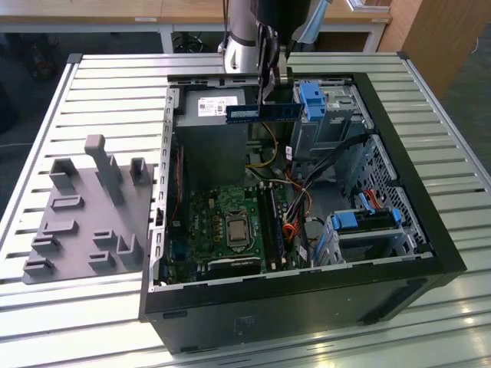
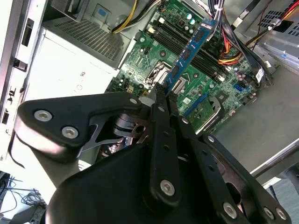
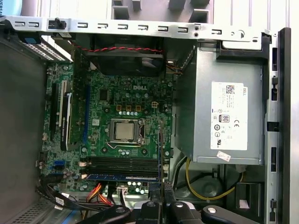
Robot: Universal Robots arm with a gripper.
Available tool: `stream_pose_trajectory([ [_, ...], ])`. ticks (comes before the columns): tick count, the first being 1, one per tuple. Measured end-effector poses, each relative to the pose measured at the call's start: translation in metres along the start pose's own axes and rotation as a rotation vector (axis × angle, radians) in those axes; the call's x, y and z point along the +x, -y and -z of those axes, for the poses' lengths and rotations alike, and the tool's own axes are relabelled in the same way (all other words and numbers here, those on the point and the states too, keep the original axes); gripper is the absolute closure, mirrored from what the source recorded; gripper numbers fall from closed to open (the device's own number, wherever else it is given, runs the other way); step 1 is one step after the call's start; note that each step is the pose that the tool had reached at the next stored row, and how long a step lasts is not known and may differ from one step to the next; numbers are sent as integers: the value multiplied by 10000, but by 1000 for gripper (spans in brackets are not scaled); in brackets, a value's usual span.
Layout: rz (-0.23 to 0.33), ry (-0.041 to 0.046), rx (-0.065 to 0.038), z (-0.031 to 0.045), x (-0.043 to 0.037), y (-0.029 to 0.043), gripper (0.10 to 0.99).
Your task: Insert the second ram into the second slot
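1. Second ram (image 1: 263, 112) hung level in the air over the open computer case (image 1: 307, 307). Your pincer (image 1: 270, 100) was closed on its upper edge, so you held it clear of any slot.
2. In the exterior view it sat high, between the power supply (image 1: 211, 115) and the blue drive-bay latch (image 1: 311, 100). It was well apart from the motherboard (image 1: 222, 222) below.
3. In the second wrist view you saw its blue board (image 2: 189, 51) reach out from the pincer (image 2: 163, 93) over the motherboard (image 2: 154, 56). Its black chips faced the camera.
4. In the first wrist view the black memory slots (image 3: 124, 163) lay near the pincer (image 3: 161, 198). Just beside them was a blue stick already seated (image 3: 124, 177).
5. You had the processor socket (image 3: 125, 129) near the slots on one side. On the other side, orange cables (image 3: 100, 192) crowded close to the seated stick.
6. Yellow cables (image 3: 205, 186) looped beside the power supply (image 3: 224, 116), apart from the slots.
7. On the slatted counter (image 1: 115, 84), a grey fixture tray (image 1: 84, 215) stood at the exterior view's left of the case.
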State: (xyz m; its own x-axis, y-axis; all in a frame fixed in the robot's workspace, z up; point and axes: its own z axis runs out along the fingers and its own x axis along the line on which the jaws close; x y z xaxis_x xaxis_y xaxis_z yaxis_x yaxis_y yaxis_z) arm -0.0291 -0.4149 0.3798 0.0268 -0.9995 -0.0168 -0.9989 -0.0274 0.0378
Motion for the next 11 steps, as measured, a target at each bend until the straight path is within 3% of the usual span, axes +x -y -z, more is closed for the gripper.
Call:
stream_pose_trajectory([
  [11,-1,-12,0,0,33,-1,949],
])
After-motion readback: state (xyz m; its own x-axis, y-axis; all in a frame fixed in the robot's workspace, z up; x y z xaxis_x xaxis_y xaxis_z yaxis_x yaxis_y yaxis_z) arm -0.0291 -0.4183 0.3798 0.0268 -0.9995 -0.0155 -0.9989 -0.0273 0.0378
